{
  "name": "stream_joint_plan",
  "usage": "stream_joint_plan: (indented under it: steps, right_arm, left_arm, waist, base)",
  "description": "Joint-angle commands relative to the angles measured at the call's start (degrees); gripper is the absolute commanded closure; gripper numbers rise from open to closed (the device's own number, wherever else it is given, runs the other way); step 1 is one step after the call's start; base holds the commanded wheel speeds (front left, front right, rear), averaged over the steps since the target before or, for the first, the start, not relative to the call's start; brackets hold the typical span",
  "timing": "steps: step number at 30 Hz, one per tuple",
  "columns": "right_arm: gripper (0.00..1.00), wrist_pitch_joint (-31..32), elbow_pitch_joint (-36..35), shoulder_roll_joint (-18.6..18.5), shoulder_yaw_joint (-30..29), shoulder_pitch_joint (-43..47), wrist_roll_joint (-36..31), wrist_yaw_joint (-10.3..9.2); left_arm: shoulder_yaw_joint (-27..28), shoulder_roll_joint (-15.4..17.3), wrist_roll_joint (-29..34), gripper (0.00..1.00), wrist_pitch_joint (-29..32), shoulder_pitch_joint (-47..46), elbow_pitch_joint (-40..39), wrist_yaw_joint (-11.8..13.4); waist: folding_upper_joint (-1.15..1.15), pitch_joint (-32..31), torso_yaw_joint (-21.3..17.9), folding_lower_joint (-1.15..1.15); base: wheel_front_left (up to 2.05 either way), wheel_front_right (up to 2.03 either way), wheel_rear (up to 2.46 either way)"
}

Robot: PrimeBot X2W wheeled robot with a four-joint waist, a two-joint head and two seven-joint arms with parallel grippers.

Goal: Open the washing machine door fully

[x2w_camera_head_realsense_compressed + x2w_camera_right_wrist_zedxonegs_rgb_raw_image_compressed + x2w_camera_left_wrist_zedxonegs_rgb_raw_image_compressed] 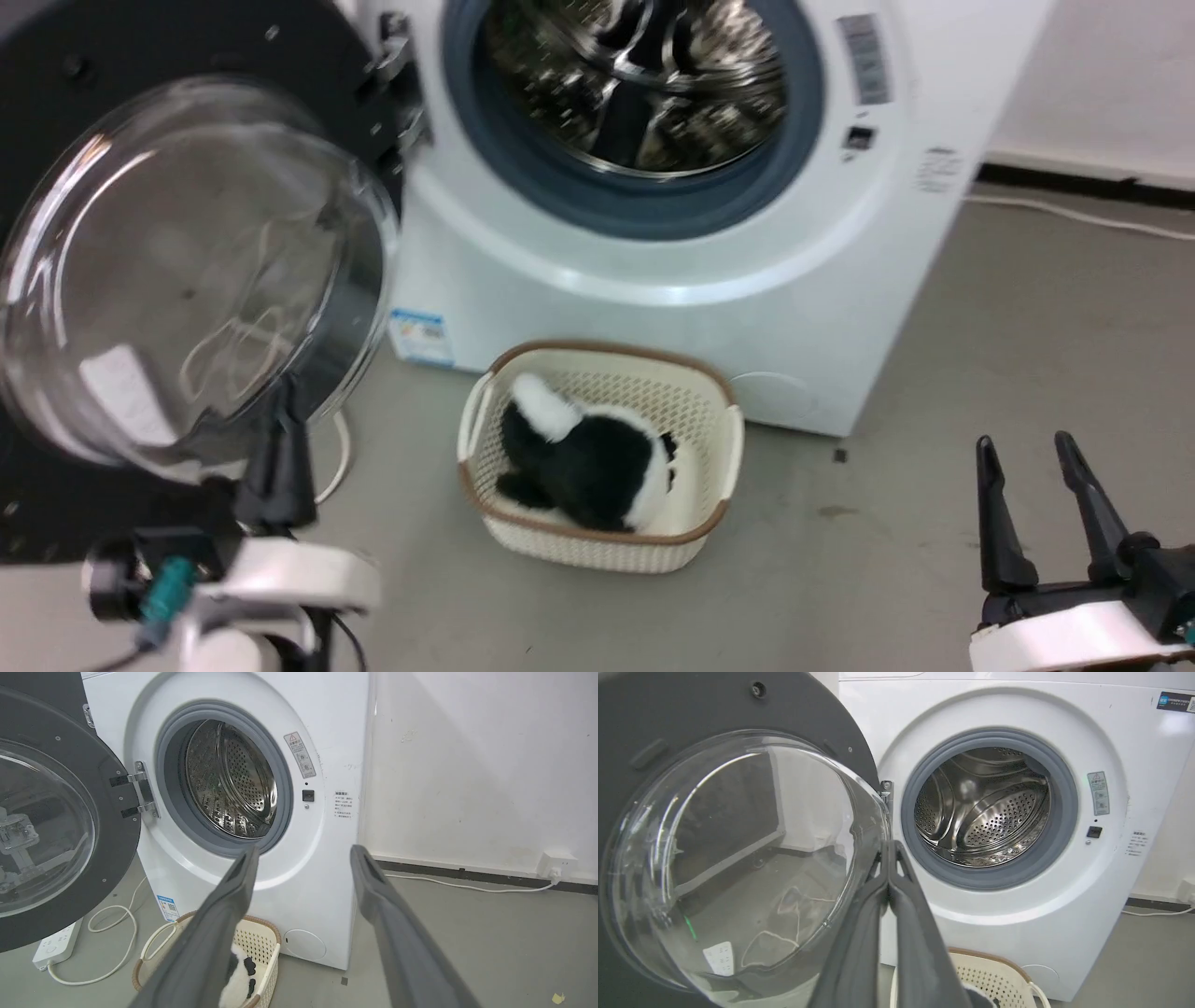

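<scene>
head view: showing the washing machine door (187,271) hanging swung wide on its hinge (397,93), out to the left of the white machine (653,308), with its inner face and glass bowl facing the camera. leaving the drum (635,84) mouth wholly uncovered. showing the left jaws pressed together, dark fingers (280,457) rising in front of the bowl's lower edge, though not letting contact be told from here. showing the right jaws standing apart at the lower right, fingers (994,513) well away from the door and gripping nothing. also showing a basket (597,551) on the floor just before the machine, holding a black-and-white plush toy (579,457).

left wrist view: looking along the closed fingers (859,933), tips lying right at the rim of the door's (738,849) bowl on its hinge side, clamping nothing. seeming to be pushing rather than gripping, as a judgement.

right wrist view: looking between two spread fingers (224,914) toward the open drum (229,779). showing the door (112,826) standing far out from the front panel.

judging the task as nearly done: unlatched and swung most of the way. possibly lacking a last push to the hinge's stop, with no way of telling whether any swing remains.
</scene>
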Motion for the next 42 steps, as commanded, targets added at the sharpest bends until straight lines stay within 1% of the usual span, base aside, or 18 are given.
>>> stream_joint_plan:
  steps: [1,5,11,12,13,14,15,19,26,34,37,38,42]
  right_arm:
    - [0.0,-0.2,-0.2,0.3,0.2,0.5,0.0,0.05]
    - [0.0,-0.3,-0.4,0.3,1.4,2.0,-0.1,0.05]
    - [0.0,-0.3,0.1,0.3,2.7,3.7,1.3,0.05]
    - [0.0,-0.3,0.1,0.3,2.9,3.9,1.4,0.05]
    - [0.0,-0.3,0.1,0.3,3.0,4.1,1.4,0.05]
    - [0.0,-0.3,0.2,0.3,3.0,4.2,1.5,0.05]
    - [0.0,-0.3,0.2,0.3,3.1,4.4,1.5,0.05]
    - [0.0,-0.3,0.9,0.3,3.5,4.9,1.6,0.05]
    - [0.0,-0.3,2.0,0.3,4.0,4.8,1.7,0.05]
    - [0.0,-0.3,2.5,0.3,4.3,4.6,2.0,0.05]
    - [0.0,-0.3,2.6,0.3,4.4,4.5,2.1,0.05]
    - [1.0,0.0,2.5,0.1,4.4,4.3,1.8,0.0]
    - [1.0,0.1,2.5,0.1,4.4,4.3,1.8,0.0]
  left_arm:
    - [-0.1,-0.3,0.4,1.0,-0.3,1.0,-0.4,0.4]
    - [-0.9,-2.3,0.9,1.0,-0.3,4.7,-1.4,0.8]
    - [-3.7,-4.6,2.9,1.0,-0.3,9.2,-1.2,0.1]
    - [-4.0,-5.0,3.1,0.98,-0.3,9.8,-0.9,0.1]
    - [-4.3,-5.2,3.5,0.58,-0.3,10.3,-0.7,0.2]
    - [-4.6,-5.5,3.9,0.13,-0.3,10.6,-0.5,0.4]
    - [-4.9,-5.8,4.2,0.0,-0.3,11.0,-0.4,0.5]
    - [-6.4,-6.1,5.1,0.0,-0.3,11.3,2.1,-0.4]
    - [-6.2,-6.3,6.2,0.0,-0.3,10.5,4.2,-0.5]
    - [-5.8,-6.8,6.3,0.0,-0.3,10.0,5.4,-0.7]
    - [-5.5,-7.1,4.9,0.0,-0.3,9.9,5.6,-1.5]
    - [-5.5,-7.1,4.9,1.0,0.1,10.7,5.6,-1.3]
    - [-5.4,-7.1,4.9,1.0,0.1,10.7,5.5,-1.3]
  waist:
    - [0.0,-2.3,-2.4,0.01]
    - [0.0,-3.3,-4.7,0.01]
    - [0.0,-4.1,-7.0,0.01]
    - [0.0,-4.2,-7.3,0.01]
    - [0.0,-4.3,-7.6,0.01]
    - [0.0,-4.4,-7.7,0.01]
    - [0.0,-4.4,-7.9,0.01]
    - [0.0,-4.5,-8.1,0.01]
    - [0.0,-4.4,-8.1,0.01]
    - [0.0,-4.4,-8.1,0.01]
    - [0.0,-4.4,-8.0,0.01]
    - [0.0,-4.4,-8.0,0.01]
    - [0.0,-4.4,-8.0,0.01]
  base:
    - [0.0,0.0,0.0]
    - [0.0,0.0,0.0]
    - [0.0,0.0,0.0]
    - [0.0,0.0,0.0]
    - [0.0,0.0,0.0]
    - [0.0,0.0,0.0]
    - [0.0,0.0,0.0]
    - [0.0,0.0,0.0]
    - [0.0,0.0,0.0]
    - [0.0,0.0,0.0]
    - [0.0,0.0,0.0]
    - [0.0,0.0,0.0]
    - [0.0,0.0,0.0]
